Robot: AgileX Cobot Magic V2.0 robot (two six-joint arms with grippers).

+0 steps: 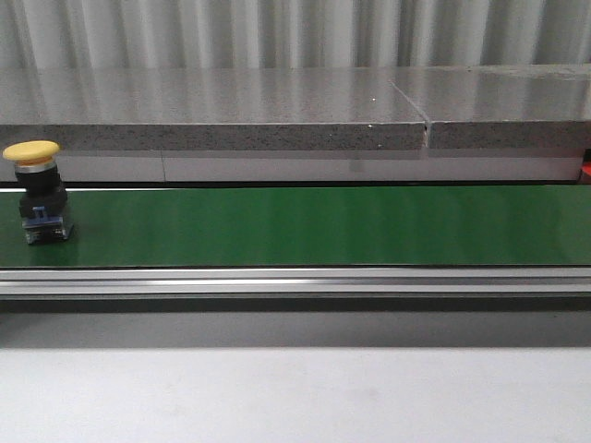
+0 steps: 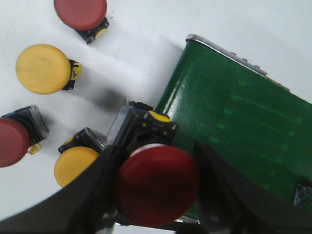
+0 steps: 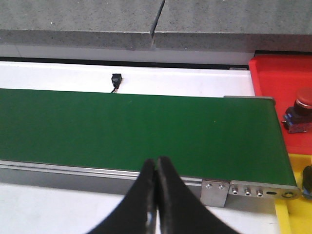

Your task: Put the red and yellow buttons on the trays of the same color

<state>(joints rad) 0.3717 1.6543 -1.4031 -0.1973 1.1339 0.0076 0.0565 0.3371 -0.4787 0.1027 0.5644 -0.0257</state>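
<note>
Red button (image 2: 157,184) pinched in left gripper (image 2: 158,187) near the green belt's (image 2: 234,122) left end | yellow button (image 1: 37,189) riding belt far left | right gripper (image 3: 156,195) pressed together, empty, by red tray (image 3: 278,73) | step: feeding belt | next: set button upright on belt

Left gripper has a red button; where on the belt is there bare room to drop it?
The green belt is bare from the yellow button at its left end rightward. The belt corner beside the left gripper, shut on the red button, is open too. The white table by loose buttons is crowded.
</note>
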